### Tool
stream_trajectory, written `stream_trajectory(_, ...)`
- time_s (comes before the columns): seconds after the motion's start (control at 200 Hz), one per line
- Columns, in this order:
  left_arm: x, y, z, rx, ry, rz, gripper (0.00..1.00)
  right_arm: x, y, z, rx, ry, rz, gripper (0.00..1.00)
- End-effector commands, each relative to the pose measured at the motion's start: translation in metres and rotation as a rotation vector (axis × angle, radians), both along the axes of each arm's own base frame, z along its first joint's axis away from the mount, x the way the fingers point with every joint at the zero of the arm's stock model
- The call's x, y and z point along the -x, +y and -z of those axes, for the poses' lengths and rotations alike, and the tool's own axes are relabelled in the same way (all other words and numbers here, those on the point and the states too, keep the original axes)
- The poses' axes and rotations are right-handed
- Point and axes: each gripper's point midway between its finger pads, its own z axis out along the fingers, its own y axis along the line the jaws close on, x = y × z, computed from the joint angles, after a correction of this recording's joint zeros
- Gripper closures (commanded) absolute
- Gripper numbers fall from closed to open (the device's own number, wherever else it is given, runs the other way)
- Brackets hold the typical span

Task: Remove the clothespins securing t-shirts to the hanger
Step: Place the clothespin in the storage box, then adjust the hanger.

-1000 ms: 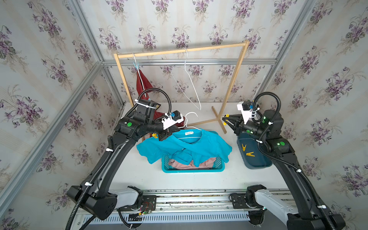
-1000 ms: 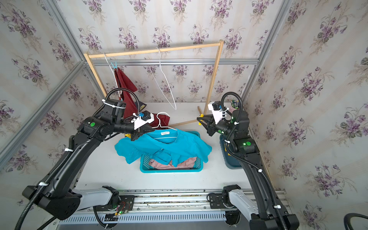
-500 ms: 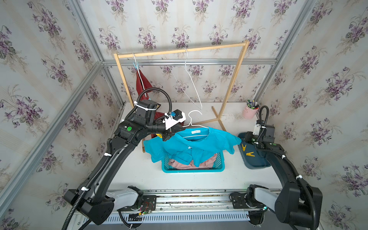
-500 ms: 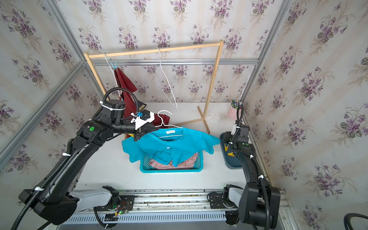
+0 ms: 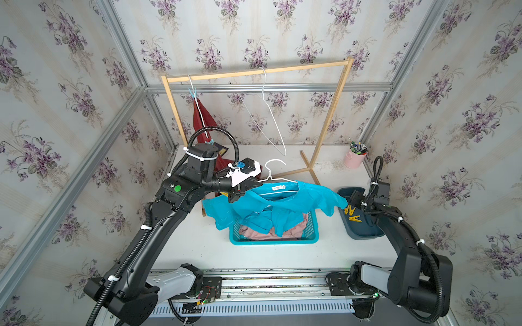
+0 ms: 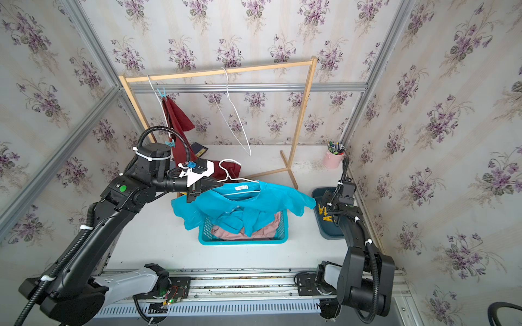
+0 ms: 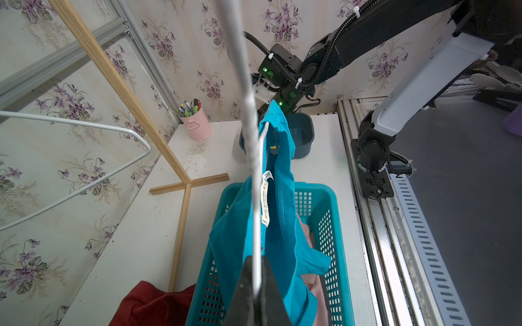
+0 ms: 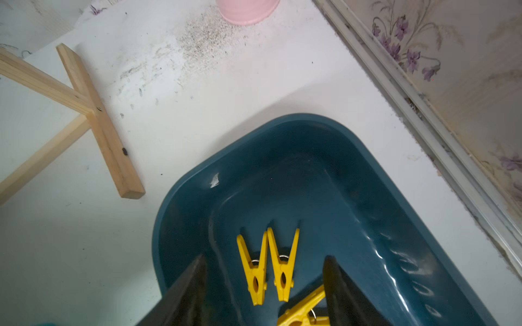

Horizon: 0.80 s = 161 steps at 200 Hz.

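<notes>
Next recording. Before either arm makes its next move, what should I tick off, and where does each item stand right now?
1. The right gripper is open above the dark blue bin: ok.
2. The yellow clothespins lie inside the bin, at least three visible: ok.
3. The left gripper is shut on the white hanger: ok.
4. The turquoise t-shirt is free of clothespins: cannot tell; its shoulder by the left gripper is hidden.
5. The dark red t-shirt is unpinned: not ok; light blue clothespins are still on it.
</notes>
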Motion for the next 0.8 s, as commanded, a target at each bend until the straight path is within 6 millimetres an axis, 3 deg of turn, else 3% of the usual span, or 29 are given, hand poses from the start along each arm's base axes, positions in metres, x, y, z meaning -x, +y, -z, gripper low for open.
stream_trajectory(0.0, 0.003, -0.003, -0.010, 0.033, -0.039, 0.034, 1.00, 0.002, 0.002, -0.006, -0.010, -0.005, -0.002, 0.35)
stream_trajectory(0.105, -0.001, -0.002, -0.005, 0.020, -0.029, 0.012, 1.00, -0.002, 0.018, -0.026, -0.070, -0.054, -0.068, 0.38)
stream_trajectory(0.265, -0.014, 0.002, 0.009, -0.020, 0.000, -0.062, 1.00, -0.012, 0.064, -0.102, -0.149, -0.298, -0.249, 0.44)
stream_trajectory(0.4, -0.016, 0.002, 0.008, -0.018, 0.031, -0.107, 1.00, -0.007, 0.124, -0.171, -0.118, -0.466, -0.454, 0.45)
stream_trajectory(0.525, -0.013, -0.001, 0.000, -0.003, 0.050, -0.140, 1.00, 0.009, 0.185, -0.211, -0.093, -0.563, -0.640, 0.46)
stream_trajectory(0.609, -0.010, -0.004, -0.015, 0.031, 0.043, -0.149, 1.00, 0.017, 0.202, -0.229, -0.113, -0.614, -0.697, 0.46)
stream_trajectory(0.729, -0.009, -0.009, -0.039, 0.078, 0.020, -0.161, 1.00, 0.028, 0.210, -0.261, -0.154, -0.702, -0.740, 0.46)
stream_trajectory(0.799, -0.010, -0.009, -0.042, 0.080, 0.017, -0.177, 1.00, 0.040, 0.216, -0.285, -0.170, -0.766, -0.790, 0.46)
